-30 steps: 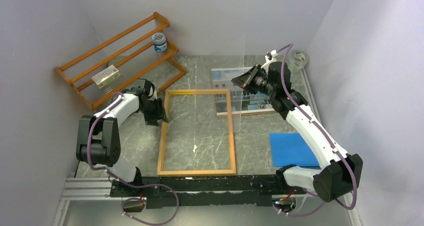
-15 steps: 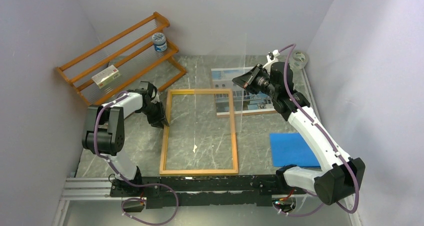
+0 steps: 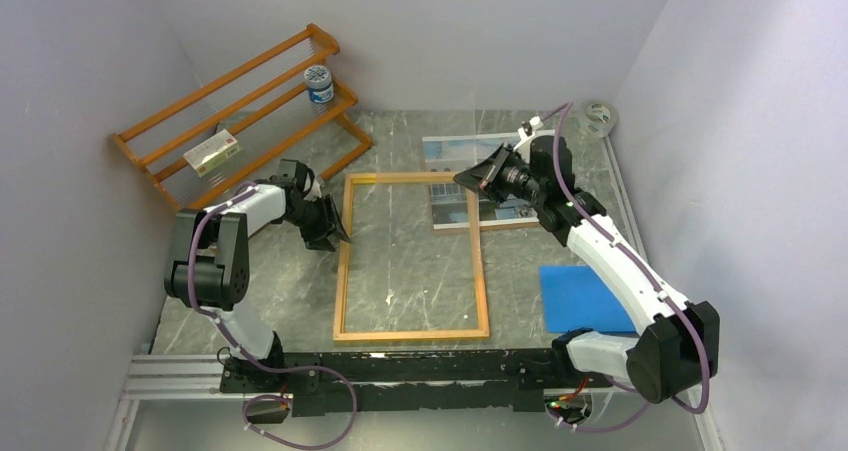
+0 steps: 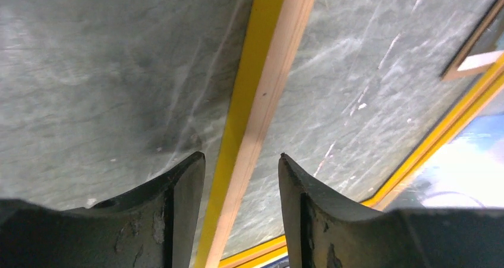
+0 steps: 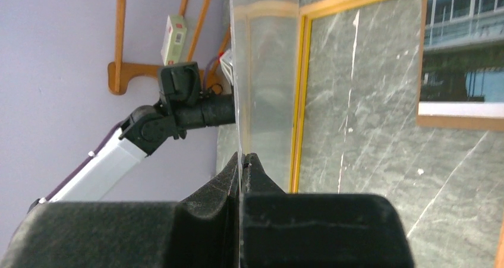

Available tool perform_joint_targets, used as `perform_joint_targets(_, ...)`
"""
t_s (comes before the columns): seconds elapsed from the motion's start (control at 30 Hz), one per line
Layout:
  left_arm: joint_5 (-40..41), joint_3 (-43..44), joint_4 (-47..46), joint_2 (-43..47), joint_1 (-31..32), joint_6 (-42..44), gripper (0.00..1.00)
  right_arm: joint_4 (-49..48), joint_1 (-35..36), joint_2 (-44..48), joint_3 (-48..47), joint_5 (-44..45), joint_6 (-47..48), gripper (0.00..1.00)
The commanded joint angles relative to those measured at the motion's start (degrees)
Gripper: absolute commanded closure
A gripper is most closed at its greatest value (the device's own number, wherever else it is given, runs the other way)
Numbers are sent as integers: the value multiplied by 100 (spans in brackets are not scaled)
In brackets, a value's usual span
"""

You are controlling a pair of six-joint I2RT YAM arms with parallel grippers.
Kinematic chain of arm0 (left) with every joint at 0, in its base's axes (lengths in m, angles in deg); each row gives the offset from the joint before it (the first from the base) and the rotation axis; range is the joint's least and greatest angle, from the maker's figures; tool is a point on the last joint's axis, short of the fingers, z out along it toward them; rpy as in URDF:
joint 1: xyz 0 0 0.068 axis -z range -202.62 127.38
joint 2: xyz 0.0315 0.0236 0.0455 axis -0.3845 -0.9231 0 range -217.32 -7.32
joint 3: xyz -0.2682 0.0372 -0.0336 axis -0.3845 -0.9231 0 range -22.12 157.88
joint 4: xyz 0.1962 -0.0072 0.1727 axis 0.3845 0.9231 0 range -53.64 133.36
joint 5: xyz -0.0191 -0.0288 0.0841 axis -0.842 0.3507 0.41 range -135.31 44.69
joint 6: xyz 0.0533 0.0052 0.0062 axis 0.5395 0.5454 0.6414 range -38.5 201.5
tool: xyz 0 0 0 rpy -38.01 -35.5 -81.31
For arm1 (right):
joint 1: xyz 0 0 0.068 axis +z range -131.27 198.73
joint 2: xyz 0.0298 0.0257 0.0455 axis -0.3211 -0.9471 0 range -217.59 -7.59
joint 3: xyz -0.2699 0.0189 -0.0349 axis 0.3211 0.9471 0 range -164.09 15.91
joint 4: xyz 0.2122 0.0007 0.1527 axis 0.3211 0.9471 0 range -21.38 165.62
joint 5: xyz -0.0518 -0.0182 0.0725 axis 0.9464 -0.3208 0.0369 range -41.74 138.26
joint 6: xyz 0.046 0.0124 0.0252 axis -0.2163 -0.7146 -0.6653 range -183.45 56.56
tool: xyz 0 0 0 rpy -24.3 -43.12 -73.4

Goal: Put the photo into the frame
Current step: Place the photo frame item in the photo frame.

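The frame [image 3: 343, 271] lies flat on the table with its wood back up. Its far right corner overlaps the photo [image 3: 450, 151], a print of a white building and blue sky. My left gripper [image 3: 340, 236] is low at the frame's left rail [image 4: 261, 84], open, with the rail running between its fingers and a gap on each side. My right gripper [image 3: 462, 178] hovers over the frame's far right corner, shut on the clear pane [image 5: 264, 72], which it holds on edge. In the right wrist view the photo [image 5: 463, 60] shows to the right.
An orange slatted rack [image 3: 240, 111] stands at the back left with a small box [image 3: 212, 153] and a tin [image 3: 319, 83] on it. A brown board [image 3: 500, 224] lies under the photo. A blue sheet [image 3: 585, 299] lies at the right, and a tape roll [image 3: 600, 116] sits by the right wall.
The frame has slid right and turned slightly, with my left gripper following at its left rail. My right gripper has carried the pane left and lower, over the frame's far right corner.
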Motion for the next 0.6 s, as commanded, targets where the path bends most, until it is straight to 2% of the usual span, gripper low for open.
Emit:
perform_joint_targets(0.0, 681, 21, 144, 517, 0, -81, 46, -902, 191, -11, 258, -349, -536, 100)
perform_joint_targets(0.23, 2315, -18, 543, 1362, -24, -316, 49, -1372, 701, -233, 395, -193, -896, 100)
perform_joint_targets(0.33, 2422, -80, 546, 1654, -114, -416, 47, -1704, 971, -268, 520, -21, -1075, 100)
perform_joint_targets(0.47, 2364, -200, 486, 1907, -181, -531, 46, -1685, 1215, -465, 483, 169, -1033, 100)
perform_joint_targets(0.57, 2217, -362, 404, 2021, -210, -607, 41, -1865, 1271, -501, 849, 460, -1029, 100)
